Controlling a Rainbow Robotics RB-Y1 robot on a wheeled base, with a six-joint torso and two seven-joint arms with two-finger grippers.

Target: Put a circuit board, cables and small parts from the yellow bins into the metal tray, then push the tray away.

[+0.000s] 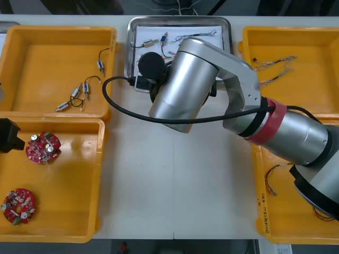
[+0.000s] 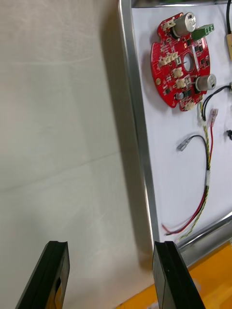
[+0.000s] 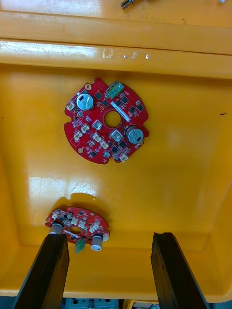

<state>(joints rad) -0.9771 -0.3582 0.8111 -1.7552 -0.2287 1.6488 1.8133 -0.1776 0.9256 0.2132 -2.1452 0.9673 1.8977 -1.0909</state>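
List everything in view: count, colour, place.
yellow bins: four, two at each table side
metal tray: one, white inside, between far bins
circuit boards: three, red; two in near left bin, one in tray
small metal parts: several, silver, far left bin
red and yellow cables: one in tray, more near right bin
twisted cables: few, bluish, far right bin
left gripper: black, open, above near left bin
right gripper: black, open, over table beside tray

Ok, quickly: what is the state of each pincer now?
Left pincer: open, empty, over the yellow bin of circuit boards.
Right pincer: open, empty, at the metal tray edge.
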